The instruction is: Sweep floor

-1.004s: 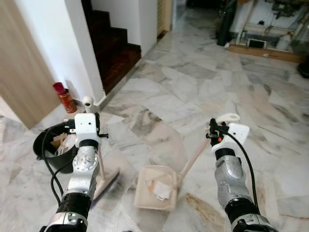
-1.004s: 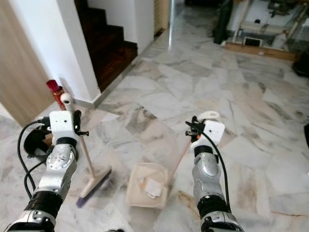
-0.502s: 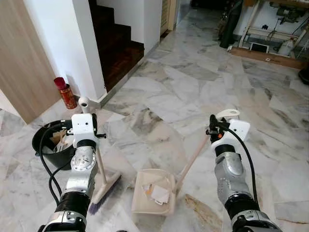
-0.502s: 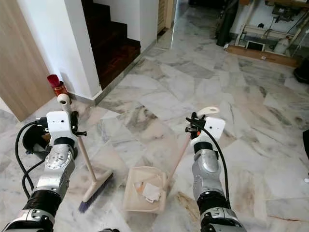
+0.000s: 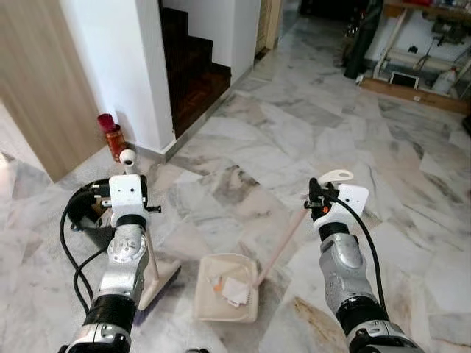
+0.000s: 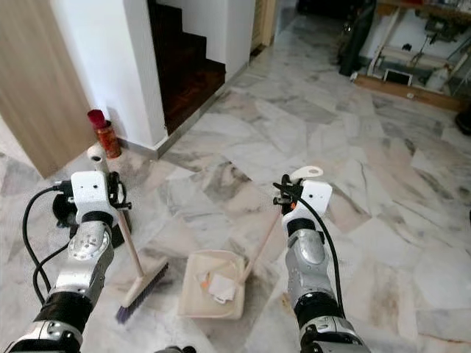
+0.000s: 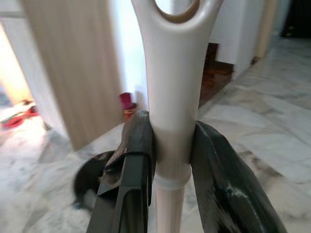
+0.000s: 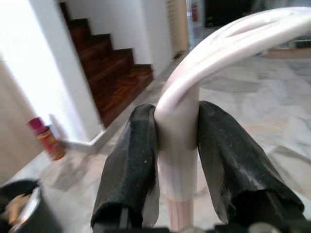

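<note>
Cream long-handled broom (image 6: pixel 136 273) bristles-down on grey-veined marble floor (image 6: pixel 412 243), left gripper (image 7: pixel 170 145) clamped on its handle, beige dustpan (image 6: pixel 210 294) holding paper scraps beside it, right gripper (image 8: pixel 177 141) closed round its handle, black bin (image 5: pixel 92 220) behind.

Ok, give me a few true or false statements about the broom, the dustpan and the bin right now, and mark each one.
1. The left gripper is shut on the cream long-handled broom. True.
2. The beige plastic dustpan is empty. False: paper scraps lie in it.
3. The right gripper holds the dustpan's handle. True.
4. The black round bin stands to the robot's right. False: it is on its left.
5. The red spray can lies flat. False: it stands upright by the wall.
</note>
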`<state>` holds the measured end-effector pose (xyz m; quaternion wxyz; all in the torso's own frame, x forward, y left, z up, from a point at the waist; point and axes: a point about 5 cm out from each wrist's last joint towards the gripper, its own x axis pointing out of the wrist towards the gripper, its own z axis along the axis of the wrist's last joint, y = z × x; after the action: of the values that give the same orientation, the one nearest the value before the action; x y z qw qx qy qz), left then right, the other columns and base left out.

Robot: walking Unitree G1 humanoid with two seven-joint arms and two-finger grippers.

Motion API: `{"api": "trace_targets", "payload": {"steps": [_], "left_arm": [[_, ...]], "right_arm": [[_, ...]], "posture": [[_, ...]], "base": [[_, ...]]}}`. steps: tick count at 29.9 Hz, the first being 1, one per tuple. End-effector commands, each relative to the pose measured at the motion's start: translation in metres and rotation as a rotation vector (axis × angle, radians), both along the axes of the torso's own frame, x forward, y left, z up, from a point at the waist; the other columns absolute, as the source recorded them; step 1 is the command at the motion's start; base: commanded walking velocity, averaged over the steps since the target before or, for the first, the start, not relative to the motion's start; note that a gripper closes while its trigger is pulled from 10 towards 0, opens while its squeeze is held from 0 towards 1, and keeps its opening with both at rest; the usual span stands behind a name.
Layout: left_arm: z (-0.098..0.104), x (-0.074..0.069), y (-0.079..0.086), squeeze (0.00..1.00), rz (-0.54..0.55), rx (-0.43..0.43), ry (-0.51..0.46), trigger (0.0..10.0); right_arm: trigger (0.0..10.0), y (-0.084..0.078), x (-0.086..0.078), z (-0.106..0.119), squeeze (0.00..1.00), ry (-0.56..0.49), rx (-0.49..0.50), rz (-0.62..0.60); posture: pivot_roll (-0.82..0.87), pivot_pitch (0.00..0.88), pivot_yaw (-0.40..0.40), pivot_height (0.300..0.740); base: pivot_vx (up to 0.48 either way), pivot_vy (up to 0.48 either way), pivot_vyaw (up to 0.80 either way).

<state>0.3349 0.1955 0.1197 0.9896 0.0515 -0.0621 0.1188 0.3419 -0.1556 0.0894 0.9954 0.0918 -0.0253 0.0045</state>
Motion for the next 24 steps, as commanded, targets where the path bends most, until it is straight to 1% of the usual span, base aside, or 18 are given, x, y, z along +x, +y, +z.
{"api": "trace_targets", "payload": {"steps": [1,14,22,24], "left_arm": [[0.0089,-0.0001,0.0009,0.00,0.001,0.020,-0.037,10.0],[0.0109,0.0001,0.0020,0.00,0.006,0.021,-0.035,10.0],[0.0120,0.0006,0.0039,0.00,0.010,0.025,-0.032,10.0],[0.0124,0.0009,0.0048,0.00,0.010,0.026,-0.032,10.0]], "right_arm": [[10.0,0.0008,0.0050,0.0112,0.00,-0.050,-0.001,0.006],[10.0,0.0030,0.0058,0.0100,0.00,-0.041,0.015,0.016],[10.0,0.0013,0.0043,0.0062,0.00,-0.027,0.032,0.000],[10.0,0.0005,0.0048,0.0054,0.00,-0.017,0.050,-0.009]], "posture": [[0.15,0.000,-0.061,0.740],[0.15,0.000,-0.060,0.740],[0.16,0.000,-0.054,0.740],[0.15,0.000,-0.052,0.740]], "base": [[0.000,0.292,0.00],[0.000,0.294,0.00],[0.000,0.295,0.00],[0.000,0.292,0.00]]}}
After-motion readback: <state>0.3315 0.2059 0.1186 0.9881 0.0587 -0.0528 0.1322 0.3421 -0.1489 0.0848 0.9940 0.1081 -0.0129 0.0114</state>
